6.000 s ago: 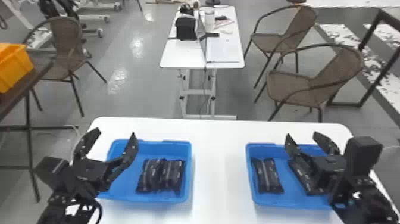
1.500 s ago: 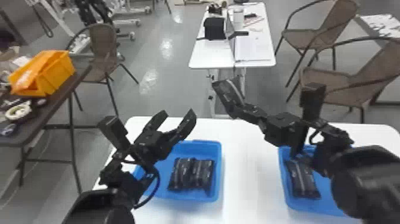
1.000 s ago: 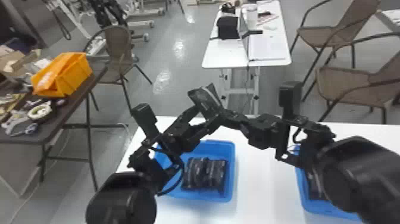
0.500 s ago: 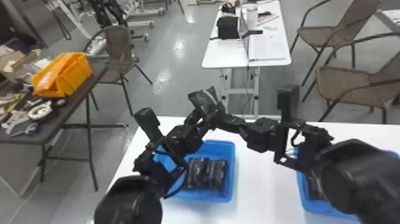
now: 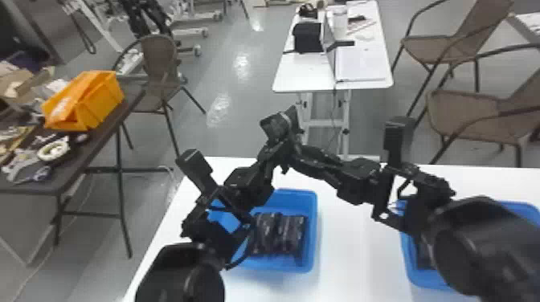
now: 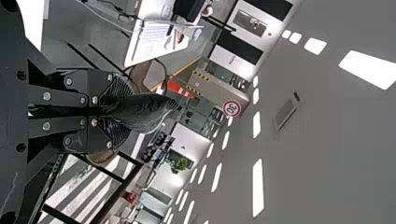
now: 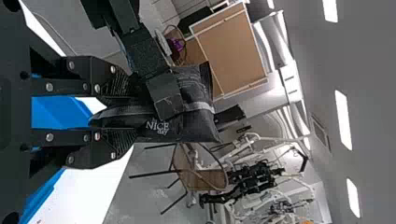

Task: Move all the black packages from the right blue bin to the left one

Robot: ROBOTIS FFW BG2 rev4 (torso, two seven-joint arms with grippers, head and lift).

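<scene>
Above the far edge of the left blue bin, a black package is held between the two grippers. My left gripper is shut on it, as the left wrist view also shows: gripper, package. From the other side my right gripper is shut on the same package; in the right wrist view, gripper and package. Side by side in the left bin lie two black packages. Part of another dark package shows in the right blue bin, mostly behind my right arm.
Both bins stand on the white table, with bare tabletop between them. My two forearms reach over the bins and meet above the far edge of the left one. On the left is a dark side table bearing an orange bin; chairs and another white table stand beyond.
The right gripper has carried the package leftward from over the right side. My left gripper, earlier open over the left bin, has risen to meet it and shut on it. The head view has shifted.
</scene>
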